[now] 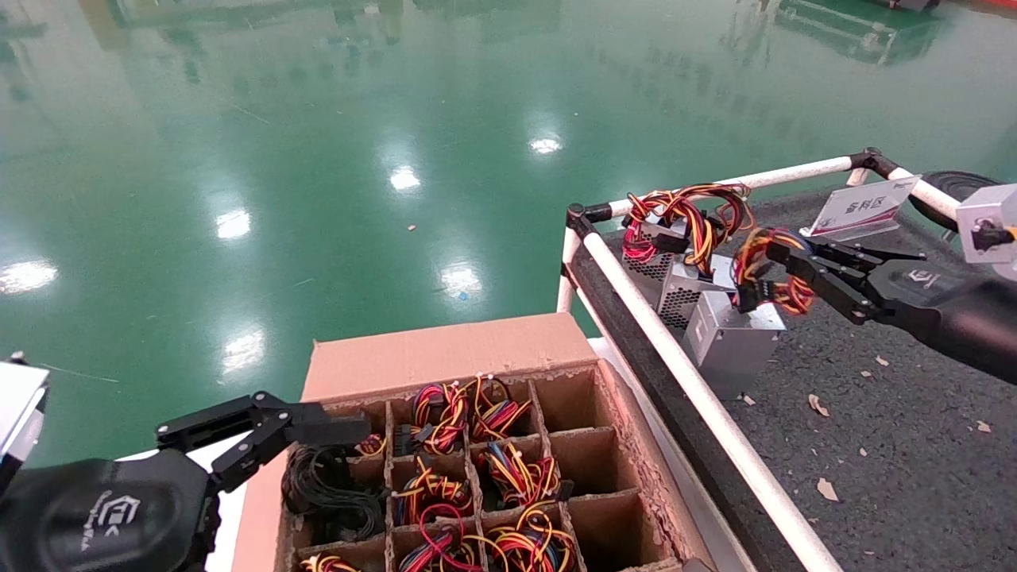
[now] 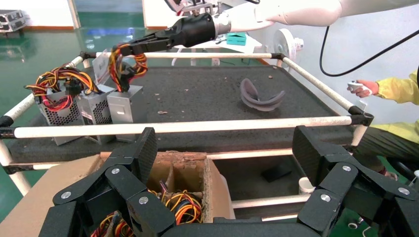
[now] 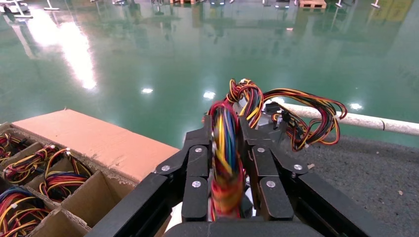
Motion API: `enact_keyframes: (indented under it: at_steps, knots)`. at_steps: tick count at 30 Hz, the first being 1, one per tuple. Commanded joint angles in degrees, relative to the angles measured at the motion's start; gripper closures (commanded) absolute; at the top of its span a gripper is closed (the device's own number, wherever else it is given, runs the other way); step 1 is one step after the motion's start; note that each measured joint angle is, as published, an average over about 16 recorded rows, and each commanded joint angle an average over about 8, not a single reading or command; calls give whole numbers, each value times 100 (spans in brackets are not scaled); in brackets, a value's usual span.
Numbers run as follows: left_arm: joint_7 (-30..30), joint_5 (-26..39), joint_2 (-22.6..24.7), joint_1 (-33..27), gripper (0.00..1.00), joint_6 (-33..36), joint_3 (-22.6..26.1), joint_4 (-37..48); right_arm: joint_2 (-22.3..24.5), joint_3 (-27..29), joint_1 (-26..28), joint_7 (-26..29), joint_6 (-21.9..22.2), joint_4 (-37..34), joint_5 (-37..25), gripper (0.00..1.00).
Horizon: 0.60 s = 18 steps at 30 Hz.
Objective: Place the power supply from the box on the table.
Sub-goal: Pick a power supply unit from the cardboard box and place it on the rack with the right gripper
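The glossy green floor [image 1: 318, 159] fills the head view from nine o'clock round to one o'clock; at three o'clock lies the surface [image 1: 914, 445], a dark grey speckled mat edged with white pipe rails and black joints; at six o'clock stands the box [image 1: 445, 349], a brown cardboard carton split by a cardboard grid into square cells, its flat flap towards twelve o'clock, several cells holding coloured wire bundles and one a black cable coil. The power supply [image 1: 731, 342], a small grey metal unit with smooth sides, rests on the mat just inside the rail, touching the nearer of two vented grey metal units [image 1: 675, 278] at its eleven o'clock; its looped bundle of red, yellow, orange and black wires [image 1: 767, 266] rises from its top. The right end effector [image 1: 783, 274] is closed on that bundle, fingers pinching the loop from both sides; the left end effector [image 1: 262, 425] hangs over the box's ten o'clock corner, fingers spread wide, holding nothing. A white tilted label card [image 1: 862, 206] stands at two o'clock.
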Motion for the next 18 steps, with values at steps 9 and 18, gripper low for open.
enact_keyframes:
  at_steps: [9, 18]
  knots:
    - [0, 0, 0, 0, 0, 0, 0, 0, 14, 26, -27, 20, -24, 28, 42, 0]
    - [0, 0, 0, 0, 0, 0, 0, 0, 19, 38, -38, 25, -35, 41, 62, 0]
